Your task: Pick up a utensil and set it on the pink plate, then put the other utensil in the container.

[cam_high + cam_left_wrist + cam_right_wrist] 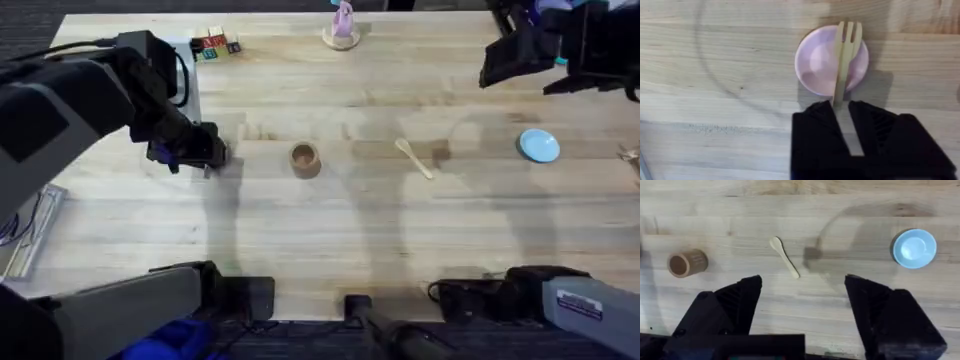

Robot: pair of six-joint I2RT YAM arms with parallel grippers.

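in the left wrist view the left gripper (841,107) has its two black fingers (815,130) a little apart, the handle end of the wooden fork (845,60) sitting in the gap between their tips; whether they still press on it cannot be told. the fork lies across the pink plate (812,62), tines past the far rim, handle hanging over the near rim toward the gripper. in the overhead view the left gripper (205,150) sits at about 9 o'clock on the table (320,240), its body covering the plate. toward the centre, just at 3 o'clock of that gripper, the brown container (304,159) stands upright with its mouth open upward. farther along at 3 o'clock from the container, well apart from it, the wooden spoon (413,157) lies flat on bare wood, bowl toward the far side. the right gripper (520,50) hangs high at about 1 o'clock, and in its own view its jaws are spread wide (802,287), holding nothing, with the spoon (784,256) beyond them, the container (686,263) and a light blue plate (913,248) to either side. a pink figure (342,25) stands at 12 o'clock, at the far edge.
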